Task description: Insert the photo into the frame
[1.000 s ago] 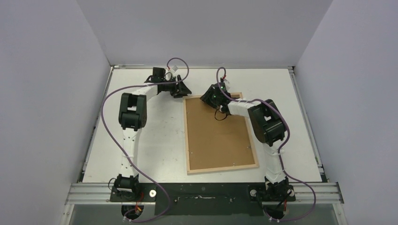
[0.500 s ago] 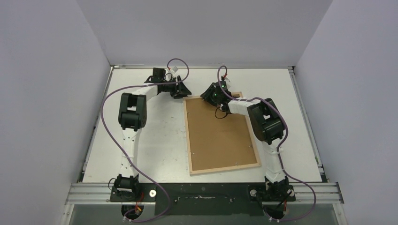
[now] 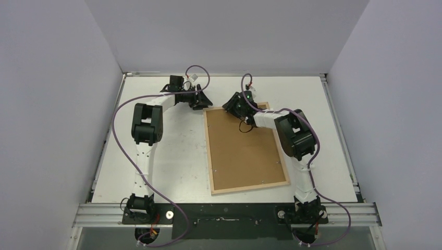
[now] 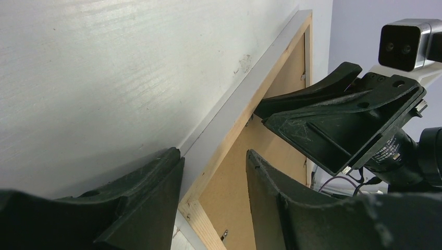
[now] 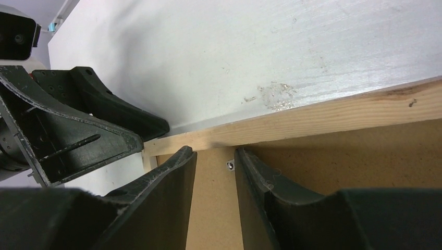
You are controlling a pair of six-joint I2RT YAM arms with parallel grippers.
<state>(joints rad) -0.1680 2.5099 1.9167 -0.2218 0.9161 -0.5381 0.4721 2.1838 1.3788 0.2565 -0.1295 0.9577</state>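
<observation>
The frame (image 3: 208,152) lies face down on the table, pale wood back up, with a brown backing board (image 3: 245,151) set inside it. The photo is hidden. At the frame's far left corner my left gripper (image 3: 202,102) stands open. In the left wrist view its jaws (image 4: 212,154) straddle the far rail without pinching it. My right gripper (image 3: 233,107) is open over the board just inside the far rail (image 5: 323,117). Between its jaws (image 5: 215,152) lies bare board, with a small metal tab (image 5: 230,165) just beyond them.
The white table (image 3: 156,156) is walled on the left, back and right. The two grippers sit close together at the frame's far end, a short gap apart. Purple cables loop over both arms.
The frame's near end has swung slightly to the right, most of it in the first half second. Both grippers have stayed at the far end with the same opening.
</observation>
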